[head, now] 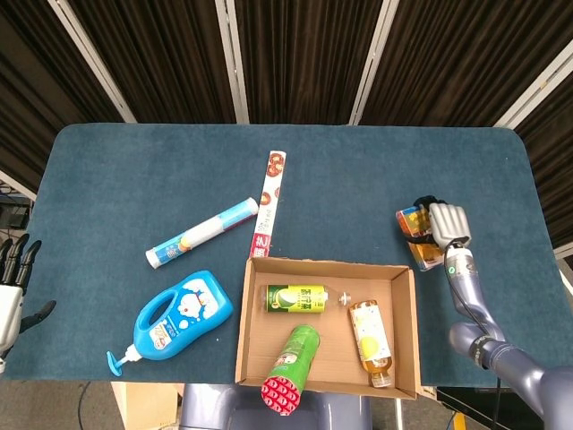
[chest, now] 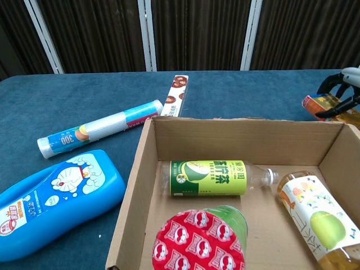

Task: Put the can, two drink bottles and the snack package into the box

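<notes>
The right hand grips the snack package (beside the box).

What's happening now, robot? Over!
Right hand fingers gripping snack package, right of box. Left hand open, idle. Can and both bottles boxed. Nothing blocking.

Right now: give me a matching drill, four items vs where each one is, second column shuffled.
Items:
1. green-label bottle
2. snack package
3. blue Doraemon bottle
4. green can

Places:
A. on the table left of the box
B. held by the right hand, outside the box
C. lying at the box's far wall
D. in the box, red end over the near edge

Pairs: 1-C, 2-B, 3-A, 4-D
</notes>
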